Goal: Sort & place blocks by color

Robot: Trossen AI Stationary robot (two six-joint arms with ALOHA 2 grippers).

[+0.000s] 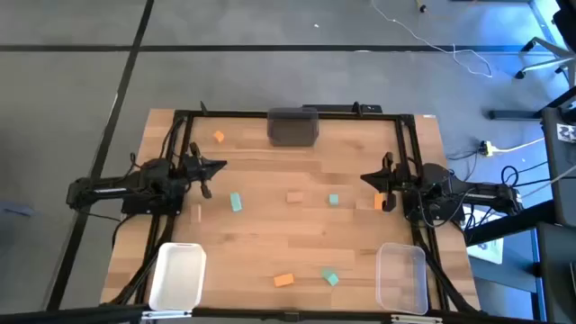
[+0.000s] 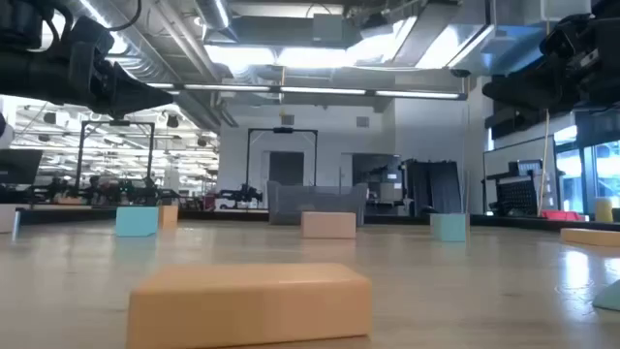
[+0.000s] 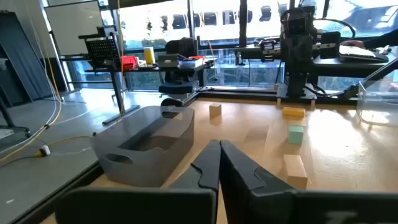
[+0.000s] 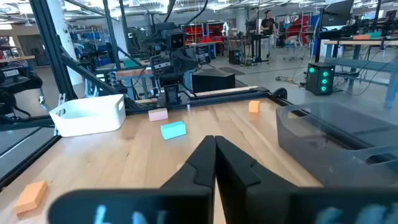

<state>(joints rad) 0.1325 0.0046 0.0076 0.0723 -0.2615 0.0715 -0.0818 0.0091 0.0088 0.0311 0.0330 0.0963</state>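
While both arms flank the table — left tool, right tool closed.

Grey floor w/ cables, ceiling lights — workshop racks, windows.

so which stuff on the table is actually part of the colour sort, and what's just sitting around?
Part of the job:
- small teal-green blocks
- small bright orange blocks
- small pale tan wooden blocks
- white plastic bin
- clear plastic bin
- dark grey plastic bin

Lying about:
- white cable on the floor
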